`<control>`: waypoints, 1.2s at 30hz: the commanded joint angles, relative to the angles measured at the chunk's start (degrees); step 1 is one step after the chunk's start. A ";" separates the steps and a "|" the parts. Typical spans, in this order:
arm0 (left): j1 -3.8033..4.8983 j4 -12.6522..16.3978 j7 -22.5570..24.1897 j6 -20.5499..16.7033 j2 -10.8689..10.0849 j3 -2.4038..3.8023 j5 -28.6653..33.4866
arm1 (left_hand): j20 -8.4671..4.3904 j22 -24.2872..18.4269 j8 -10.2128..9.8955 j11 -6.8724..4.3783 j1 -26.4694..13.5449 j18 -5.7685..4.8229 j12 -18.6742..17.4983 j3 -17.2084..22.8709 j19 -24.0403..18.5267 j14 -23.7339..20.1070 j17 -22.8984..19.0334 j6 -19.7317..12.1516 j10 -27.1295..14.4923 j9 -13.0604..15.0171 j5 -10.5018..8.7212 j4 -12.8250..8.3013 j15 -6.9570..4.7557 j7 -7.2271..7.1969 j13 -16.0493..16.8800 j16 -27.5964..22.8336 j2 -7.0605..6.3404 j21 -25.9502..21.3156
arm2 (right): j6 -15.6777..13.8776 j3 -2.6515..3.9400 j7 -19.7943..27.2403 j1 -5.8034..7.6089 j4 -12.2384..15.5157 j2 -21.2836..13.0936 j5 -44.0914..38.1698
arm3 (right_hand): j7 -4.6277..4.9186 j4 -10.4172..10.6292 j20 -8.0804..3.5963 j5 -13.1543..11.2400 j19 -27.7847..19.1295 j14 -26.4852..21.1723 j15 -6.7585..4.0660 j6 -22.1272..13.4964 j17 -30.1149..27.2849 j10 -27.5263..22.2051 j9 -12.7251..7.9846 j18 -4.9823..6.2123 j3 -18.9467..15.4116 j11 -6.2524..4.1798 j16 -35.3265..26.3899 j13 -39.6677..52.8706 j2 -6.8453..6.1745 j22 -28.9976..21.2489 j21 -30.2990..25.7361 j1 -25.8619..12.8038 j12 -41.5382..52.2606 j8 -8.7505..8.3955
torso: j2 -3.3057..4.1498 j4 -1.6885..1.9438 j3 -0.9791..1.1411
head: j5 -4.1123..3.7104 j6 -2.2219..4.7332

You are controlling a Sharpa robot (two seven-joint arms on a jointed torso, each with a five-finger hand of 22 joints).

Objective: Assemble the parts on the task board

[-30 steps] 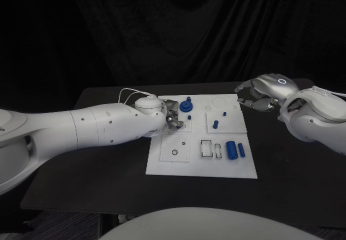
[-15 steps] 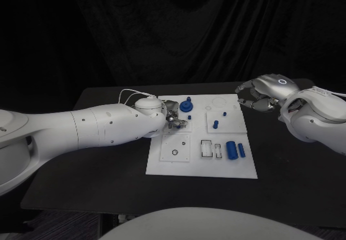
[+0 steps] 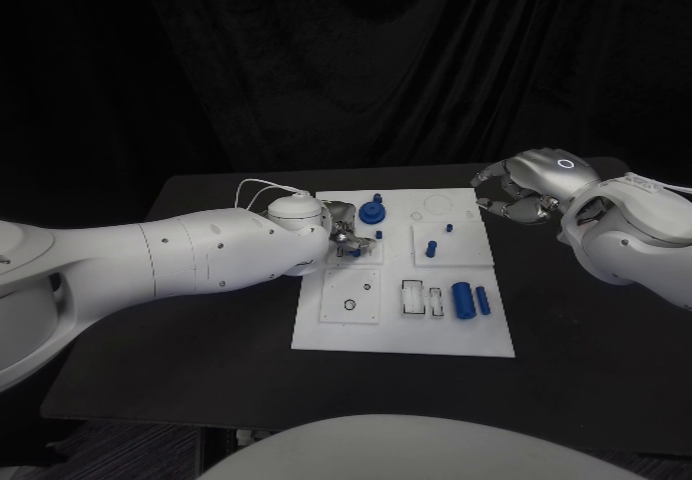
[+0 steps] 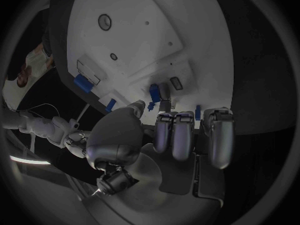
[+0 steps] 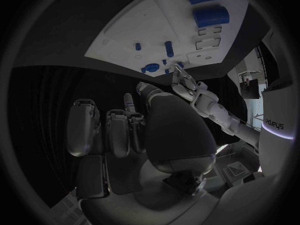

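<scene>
Your left robot hand [image 3: 343, 238] pinches small blue peg [image 4: 154, 92] over task board [image 3: 404, 335]; right robot hand [image 3: 515, 197] clenched, empty. Two blue cylinders [image 3: 470, 300] beyond left robot hand unplaced; assembly partway.

parts [image 3: 463, 299] on task board [image 3: 404, 335], mid-table [image 3: 216, 330]

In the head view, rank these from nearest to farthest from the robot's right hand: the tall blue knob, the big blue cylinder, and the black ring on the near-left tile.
From the right hand, at the task board's far right corner:
1. Tall blue knob, far right part of the board.
2. Big blue cylinder, near right part.
3. Black ring, near left tile.
</scene>
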 commanded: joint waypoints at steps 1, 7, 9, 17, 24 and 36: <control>-0.15 0.10 0.58 -0.78 -0.18 0.02 -0.03 | -0.05 11.69 0.61 -0.30 -0.79 0.49 0.16 -0.55 2.91 6.04 15.08 0.77 5.92 0.55 -0.06 -0.06 -0.07 0.02 14.93 0.15 0.28 0.08 | 0.24 0.04 -1.34 -0.14 0.15 -0.15 -0.14 | 0.03 0.02 -0.08 -0.25 -0.40 4.47 0.43 0.23 10.92 5.46 -0.05 0.29 0.22 0.56 -0.37 14.71 0.06 10.48 -0.39 0.51 -0.24 -0.20 | 0.03 0.01 -0.02 | 0.02 0.00; -0.15 0.06 1.46 -1.88 -0.56 0.02 -0.03 | -0.44 11.85 2.77 -0.70 -1.43 0.45 0.16 -2.50 3.03 6.04 15.08 0.70 5.92 4.09 -0.10 -0.09 -0.43 -0.42 14.93 0.15 1.35 0.14 | 0.30 0.04 -1.41 -0.14 0.16 -0.21 -0.14 | 0.03 0.02 -0.08 -0.25 -0.40 4.47 0.43 0.23 10.92 5.46 -0.05 0.29 0.22 0.56 -0.37 14.71 0.06 10.48 -0.39 0.51 -0.24 -0.20 | 0.04 -0.01 0.00 | 0.21 0.00; -0.16 0.00 1.83 -2.13 -0.66 0.02 -0.03 | -0.54 11.87 3.69 -0.79 -1.28 0.45 0.16 -3.18 3.04 6.04 15.08 0.26 5.92 5.84 -0.08 -0.10 -0.53 -0.54 14.93 0.15 1.78 0.11 | 0.32 0.04 -1.42 -0.14 0.14 -0.21 -0.14 | 0.03 0.02 -0.08 -0.25 -0.40 4.47 0.43 0.23 10.92 5.46 -0.05 0.29 0.22 0.56 -0.37 14.71 0.06 10.48 -0.39 0.51 -0.24 -0.20 | 0.05 -0.01 -0.01 | 0.24 0.00; -0.16 -0.20 2.98 -2.08 -0.89 0.02 -0.03 | -0.63 11.97 4.78 -0.90 -1.10 0.43 0.16 -3.94 3.10 6.04 15.08 -0.36 5.92 8.07 -0.03 -0.10 -0.61 -0.63 14.93 0.15 3.06 0.15 | 0.45 0.04 -1.50 -0.14 -0.02 -0.16 -0.14 | 0.04 -0.07 -0.07 -0.26 -0.41 4.45 0.43 0.31 10.87 5.44 -0.09 0.29 0.30 0.56 -0.44 14.69 0.06 10.47 -0.43 0.56 -0.26 -0.21 | 0.08 -0.03 -0.04 | 0.31 0.00; -0.15 -0.41 3.76 -1.74 -0.89 0.02 3.04 | -0.64 11.85 4.88 -0.89 -0.29 0.48 0.16 -4.09 2.97 6.04 15.08 -0.83 5.92 8.71 -0.01 -0.20 -0.61 -0.63 14.93 0.15 3.65 -0.04 | 0.57 0.04 -1.58 -0.14 -0.06 -0.15 -0.14 | 0.04 -0.07 -0.07 -0.26 -0.41 4.45 0.43 0.31 10.87 5.44 -0.09 0.29 0.30 0.56 -0.44 14.69 0.06 10.47 -0.43 0.56 -0.26 -0.21 | 0.04 0.01 0.00 | 0.26 0.00; -0.15 -0.64 4.07 -0.87 -0.83 0.02 6.37 | -0.55 11.74 4.44 -0.74 1.25 0.54 0.16 -4.42 2.81 6.04 15.08 -1.47 5.92 8.88 0.00 -0.33 -0.47 -0.47 14.93 0.15 3.73 -0.26 | 0.57 0.04 -1.59 -0.15 -0.11 -0.15 -0.14 | 0.04 -0.07 -0.07 -0.26 -0.41 4.45 0.43 0.31 10.87 5.44 -0.09 0.29 0.30 0.56 -0.44 14.69 0.06 10.47 -0.43 0.56 -0.26 -0.21 | 0.00 -0.01 0.00 | 0.13 0.00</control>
